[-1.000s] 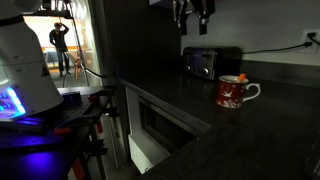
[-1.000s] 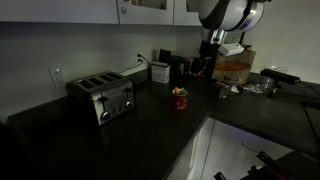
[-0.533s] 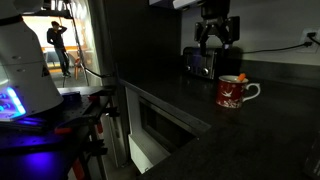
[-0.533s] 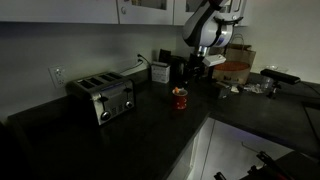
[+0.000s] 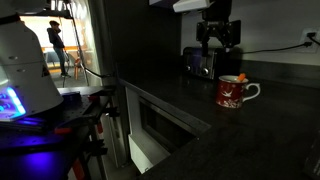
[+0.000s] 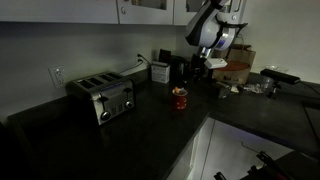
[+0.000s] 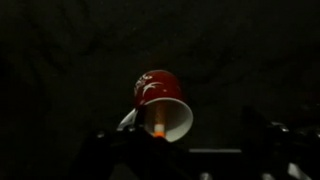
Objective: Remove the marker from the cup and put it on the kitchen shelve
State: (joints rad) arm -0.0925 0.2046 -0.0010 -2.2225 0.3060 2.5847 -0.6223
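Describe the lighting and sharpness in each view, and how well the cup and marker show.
In an exterior view, the doorway is blown out, the counter near black; the cup reads, the marker barely. In an exterior view, evenly dim; the toaster is clear. Wrist view: grainy, near black; only cup and marker tip show.

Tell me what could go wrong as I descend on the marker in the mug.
1. The thin orange-red marker barely clears the rim of the red patterned mug. The gripper is open wide, so its fingers might catch the rim and tip the mug.
2. The scene is dark, so alignment is hard to judge in the wrist view.
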